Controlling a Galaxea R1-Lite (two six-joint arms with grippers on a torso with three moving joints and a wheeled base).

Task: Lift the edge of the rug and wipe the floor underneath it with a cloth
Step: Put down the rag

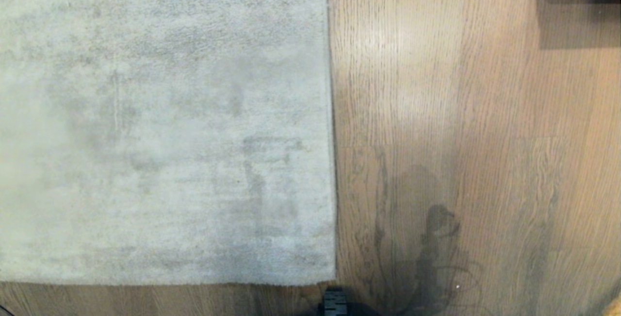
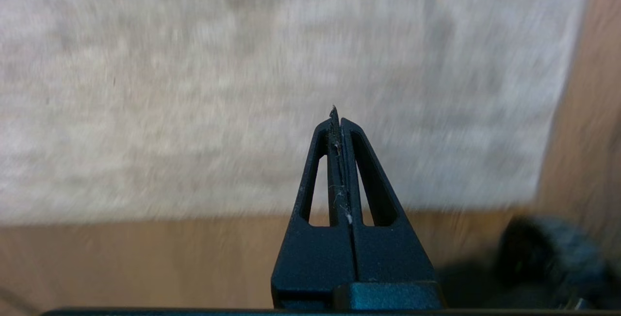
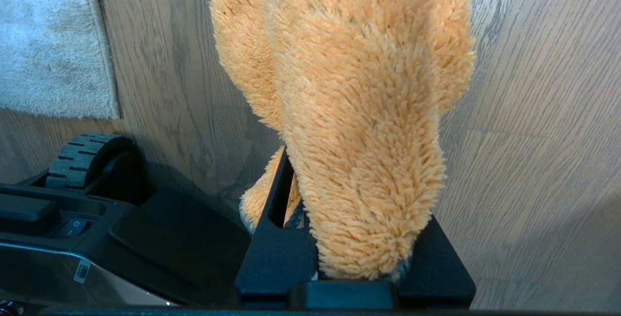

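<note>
Progress: barely starting; rug edge (image 1: 332, 112) lying flat on the floor (image 1: 485, 136), nothing lifted, no wiping visible.
Rug: sprawling over the left half of the head view, its straight border running up the middle, its near corner sitting just ahead of the robot's base (image 3: 97, 219).
Cloth: mustard-tan and fluffy (image 3: 359, 112), hanging from the right claw (image 3: 335, 238), hovering above bare planks well to the side of the rug's corner.
Right claw: gripping the cloth between its fingers, off the floor.
Left claw (image 2: 338, 122): pressed fully together, holding nothing, pointing towards the rug from over the strip of floor before its near border.
Remaining: getting the left claw open and under the border, raising it, then bringing the cloth in beneath; judging by this, nearly the whole job.
Surroundings: base wheel (image 3: 77, 160) sitting close to the rug corner; dark block (image 1: 577, 0) lying at the far right.
Obstacles: none showing along the border; the flat, thin edge probably making the pinch awkward.
</note>
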